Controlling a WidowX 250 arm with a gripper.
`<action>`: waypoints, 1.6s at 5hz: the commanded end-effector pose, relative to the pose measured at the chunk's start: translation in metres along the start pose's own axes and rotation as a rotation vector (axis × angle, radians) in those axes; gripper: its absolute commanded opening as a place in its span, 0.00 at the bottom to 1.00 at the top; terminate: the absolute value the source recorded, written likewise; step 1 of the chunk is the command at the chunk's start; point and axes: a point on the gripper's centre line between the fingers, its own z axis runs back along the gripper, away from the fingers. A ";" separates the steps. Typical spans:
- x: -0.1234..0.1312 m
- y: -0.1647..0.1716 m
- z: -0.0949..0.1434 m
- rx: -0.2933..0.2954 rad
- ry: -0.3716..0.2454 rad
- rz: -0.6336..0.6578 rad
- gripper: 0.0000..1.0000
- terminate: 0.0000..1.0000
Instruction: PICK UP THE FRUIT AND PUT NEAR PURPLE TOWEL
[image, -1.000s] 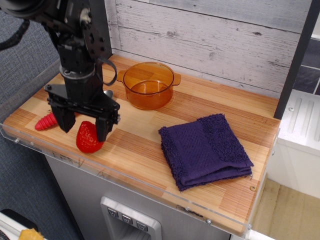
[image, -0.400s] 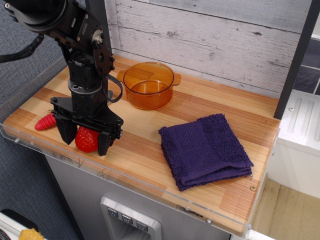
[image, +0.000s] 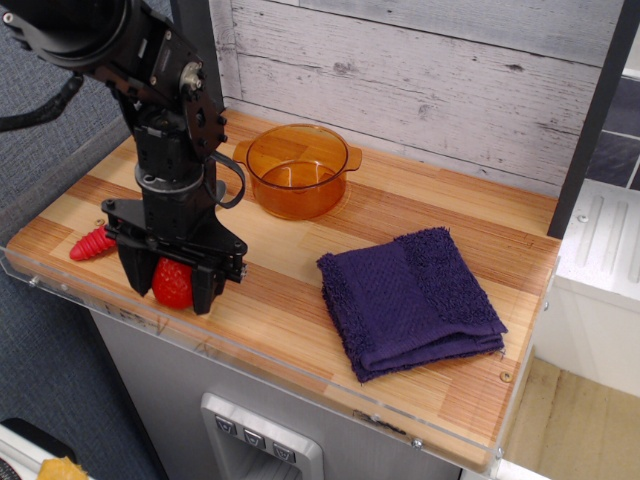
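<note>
Compared with the earlier pictures, the gripper (image: 172, 288) has drawn its two black fingers in from a wide spread until they press against the sides of the strawberry (image: 172, 283), one finger on its left flank and one on its right; a second ago the fruit showed mostly uncovered at the right finger, and now only its middle strip shows between them. The strawberry has also shifted a little left and stands more upright within the grip, low at the near left part of the wooden table (image: 420, 215), and whether its tip touches the boards cannot be told. The arm (image: 165, 110) above it has shifted slightly to the right since the earliest picture. Everything else lies as it did. The purple towel (image: 408, 298) sits folded on the near right part of the table, well apart from the strawberry, with bare striped wood between them. The orange bowl (image: 298, 170) stands at the far middle, just right of the arm and behind the gripper. The red handle (image: 92, 243) of a utensil pokes out to the left of the gripper, its other end hidden behind the black fingers. By count there is one strawberry, one towel, one bowl, one red handle, one arm and one gripper. Behind the table runs a wall of pale weathered planks (image: 430, 70), and a dark post (image: 592, 120) leans at the right edge.
</note>
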 end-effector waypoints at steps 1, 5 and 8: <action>0.005 -0.006 0.034 0.063 -0.007 0.040 0.00 0.00; 0.014 -0.113 0.068 -0.124 -0.043 -0.185 0.00 0.00; 0.039 -0.144 0.053 -0.142 -0.065 -0.235 0.00 0.00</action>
